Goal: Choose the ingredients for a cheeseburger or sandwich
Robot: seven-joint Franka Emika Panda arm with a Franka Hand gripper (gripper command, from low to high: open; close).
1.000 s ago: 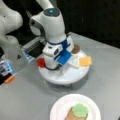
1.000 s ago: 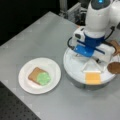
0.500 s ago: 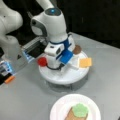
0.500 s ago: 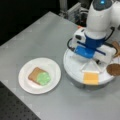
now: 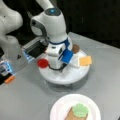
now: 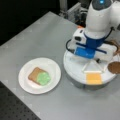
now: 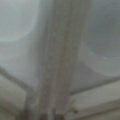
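The grey matte table (image 6: 37,42) fills most of both front views, smooth and flat. Biggest thing on it is the white glossy Panda arm (image 5: 53,22), rounded and chunky, coming down from the top of the frame with a blue band near the wrist. Its gripper (image 5: 57,66) sits low over the round white turntable-style tray (image 6: 75,72), a thick disc with raised divider ridges splitting it into wedges. The fingers are hidden behind the hand body in both front views, so I can't tell how the jaws stand. The wrist view only gives a pale ridge running up the middle with white curved surfaces on either side, really close up.

The round white paper plate (image 6: 25,82) is at the lower left in a front view and at the bottom edge in a front view (image 5: 60,110). On it lies a tan square bread slice (image 6: 34,73) with a bumpy green lettuce piece (image 6: 43,78) on top, covering one corner.

On the tray: a flat yellow cheese square (image 6: 94,78) at the near rim, a brown round patty (image 6: 114,67) at the right edge, and a red tomato disc (image 5: 42,63) hanging at the tray's left rim, just beside the gripper.
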